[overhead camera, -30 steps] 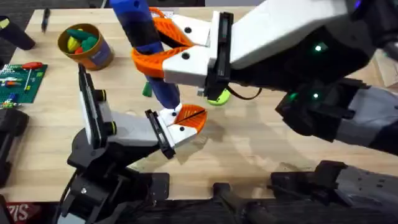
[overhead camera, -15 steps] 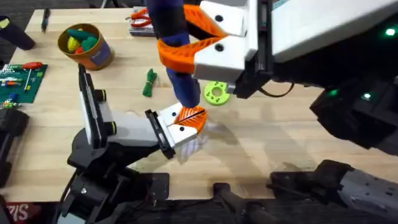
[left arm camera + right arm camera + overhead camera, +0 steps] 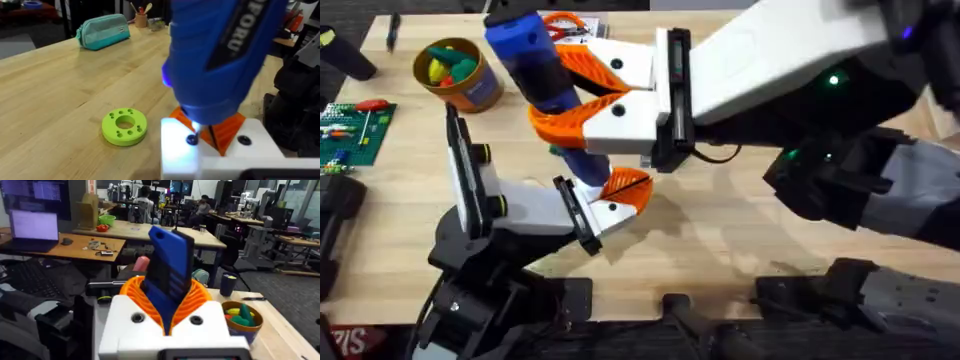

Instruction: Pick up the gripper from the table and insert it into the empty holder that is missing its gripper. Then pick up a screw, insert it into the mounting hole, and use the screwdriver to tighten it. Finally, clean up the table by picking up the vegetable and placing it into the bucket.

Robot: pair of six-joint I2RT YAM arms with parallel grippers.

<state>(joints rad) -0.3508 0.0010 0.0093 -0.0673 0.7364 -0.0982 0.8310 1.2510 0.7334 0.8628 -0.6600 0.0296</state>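
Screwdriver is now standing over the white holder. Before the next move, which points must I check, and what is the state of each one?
1. Right gripper holds the screwdriver between its orange fingers: ok.
2. Screwdriver tip is down at the gripper seated in the holder: ok.
3. Tip sits in the screw head: cannot tell; the left wrist view shows the tip at the dark screw, engagement hidden.
4. Screw fully tightened: cannot tell.
5. Vegetable moved into the bucket: cannot tell; the arm covers that part of the table.
6. Green ring lies apart from the holder: ok.
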